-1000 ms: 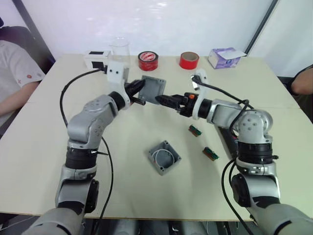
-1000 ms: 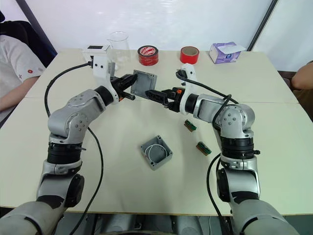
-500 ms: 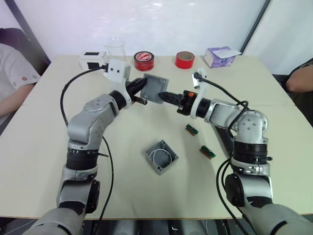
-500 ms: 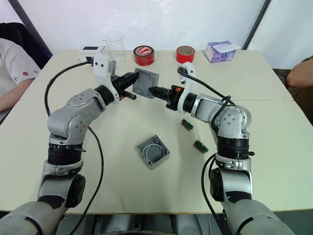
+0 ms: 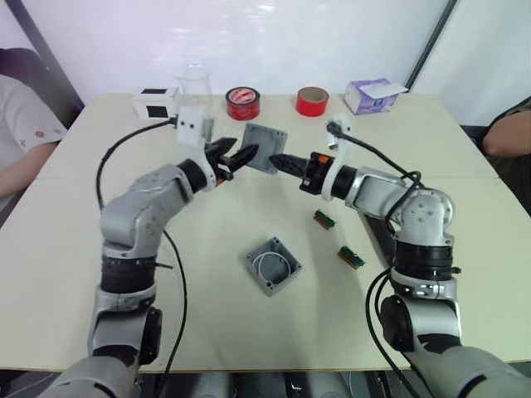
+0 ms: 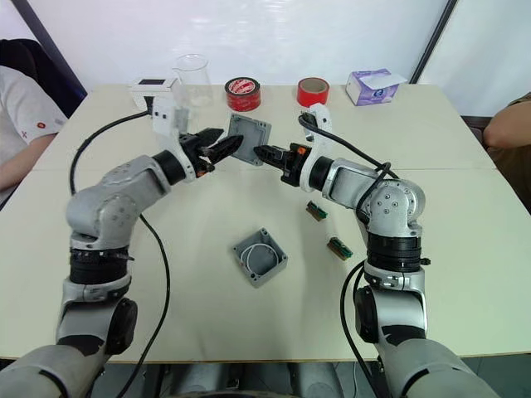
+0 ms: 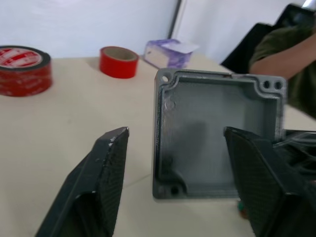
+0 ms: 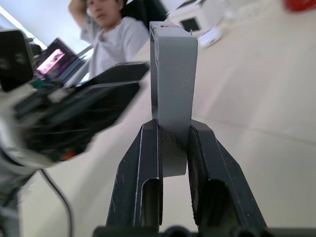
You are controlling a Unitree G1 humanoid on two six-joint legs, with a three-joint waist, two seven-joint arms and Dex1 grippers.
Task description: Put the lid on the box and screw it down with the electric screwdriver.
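Now, from the head view, your right end effector (image 5: 278, 159) holds the flat square grey metal lid (image 5: 265, 148) aloft, well above the deep grey metal box (image 5: 275, 265) lying open on the table (image 5: 66, 249). Left wrist view: your left end effector (image 7: 175, 163) gapes wide, empty, with the lid between its fingers (image 7: 106, 173) untouched. Right wrist view: black fingers (image 8: 143, 173) pinch the lid's edge, so carry it down onto the box next.

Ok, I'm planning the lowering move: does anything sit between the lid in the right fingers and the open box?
Nothing visible does. The right gripper holds the lid up; the box lies nearer, open side up, bare table between. The open left gripper is beside the lid, off that line.
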